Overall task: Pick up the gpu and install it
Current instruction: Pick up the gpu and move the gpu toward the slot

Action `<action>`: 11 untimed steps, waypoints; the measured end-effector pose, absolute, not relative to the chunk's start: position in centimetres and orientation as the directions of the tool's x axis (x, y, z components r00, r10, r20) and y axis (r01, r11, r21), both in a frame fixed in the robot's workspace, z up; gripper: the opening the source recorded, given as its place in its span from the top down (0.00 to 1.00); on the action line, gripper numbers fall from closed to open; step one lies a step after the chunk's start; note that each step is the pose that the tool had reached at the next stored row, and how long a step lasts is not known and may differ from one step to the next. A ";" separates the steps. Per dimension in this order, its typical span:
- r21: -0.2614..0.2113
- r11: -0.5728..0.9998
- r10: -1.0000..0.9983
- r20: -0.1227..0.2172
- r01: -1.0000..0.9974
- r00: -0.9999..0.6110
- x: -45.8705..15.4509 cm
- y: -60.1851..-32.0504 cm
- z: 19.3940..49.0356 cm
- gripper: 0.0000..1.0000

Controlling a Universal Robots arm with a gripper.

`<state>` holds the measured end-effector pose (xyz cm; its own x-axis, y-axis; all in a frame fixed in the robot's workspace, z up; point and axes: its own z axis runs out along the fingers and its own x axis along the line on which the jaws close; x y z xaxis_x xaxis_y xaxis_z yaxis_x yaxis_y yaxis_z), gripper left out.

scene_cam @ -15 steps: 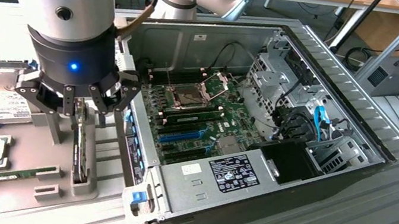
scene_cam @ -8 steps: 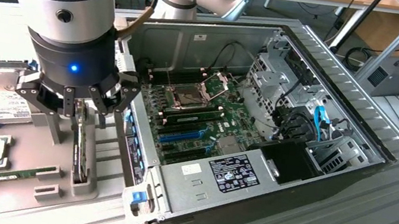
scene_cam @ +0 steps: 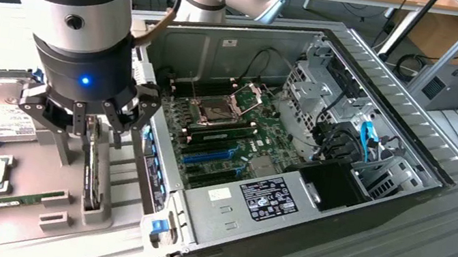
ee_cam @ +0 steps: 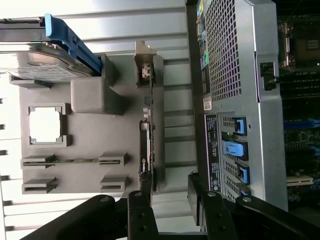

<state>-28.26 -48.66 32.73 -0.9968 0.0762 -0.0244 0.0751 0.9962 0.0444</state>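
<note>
Exterior view, pincer (scene_cam: 89, 126): fingers apart, just above the gpu (scene_cam: 92, 172).
Exterior view, gpu: upright on edge in a grey holder (scene_cam: 43, 171), beside the open computer case (scene_cam: 223, 45).
Wrist view, pincer (ee_cam: 170, 197): fingers apart.
Wrist view, gpu (ee_cam: 150, 120): edge-on in its slot.
</note>
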 end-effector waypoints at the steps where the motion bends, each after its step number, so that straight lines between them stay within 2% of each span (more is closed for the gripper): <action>1: 0.044 0.996 0.076 -0.024 0.075 -0.997 -28.3 -48.7 32.7 0.58; 11: 0.044 0.996 0.076 -0.024 0.075 -0.997 -28.3 -48.7 32.3 0.58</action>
